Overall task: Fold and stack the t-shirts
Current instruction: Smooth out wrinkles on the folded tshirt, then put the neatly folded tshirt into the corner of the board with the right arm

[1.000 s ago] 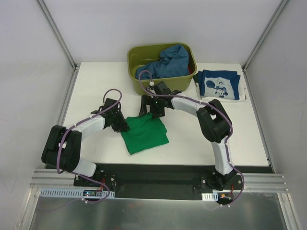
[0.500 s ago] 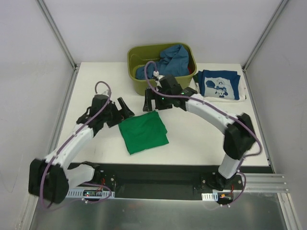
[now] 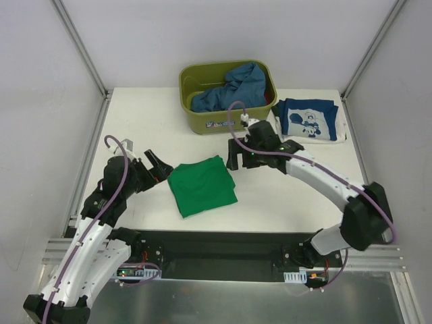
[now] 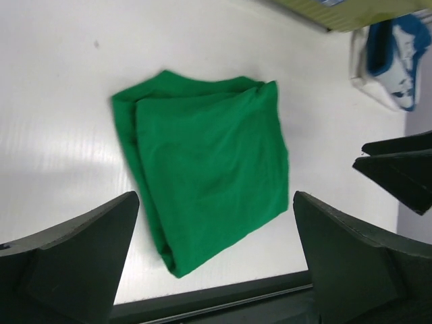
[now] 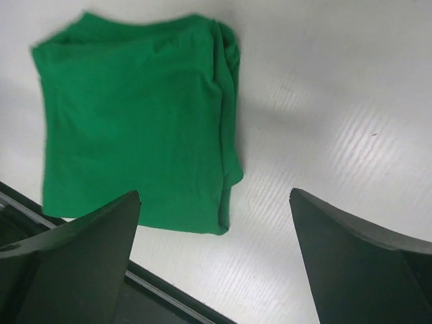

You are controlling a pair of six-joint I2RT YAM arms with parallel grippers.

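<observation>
Since a moment ago both arms have drawn back from the green shirt [image 3: 201,185], the left one swinging out to the left and the right one pulling away to the right. The shirt lies where it lay.

The table [image 3: 283,196] has bare white surface left of that shirt, right of it, and between it and the tub. Only a narrow strip is left between the shirt's near corner and the table's near edge. The olive tub [image 3: 186,88] stands at the far edge, with the blue shirt [image 3: 233,91] heaped in it and lying inside its rim. The navy shirt [image 3: 309,119] lies folded, print up, in the far right corner, well apart from the green one.

The green shirt is folded flat near the middle of the table. It is so nearly square that we cannot name a long axis. It sits turned a little, its far edge slanting away toward the right.

The left gripper [image 3: 160,169] sits just beside the shirt's far left corner, jaws spread wide and holding nothing. The right gripper [image 3: 237,160] is near the far right corner, likewise spread wide and holding nothing.
</observation>
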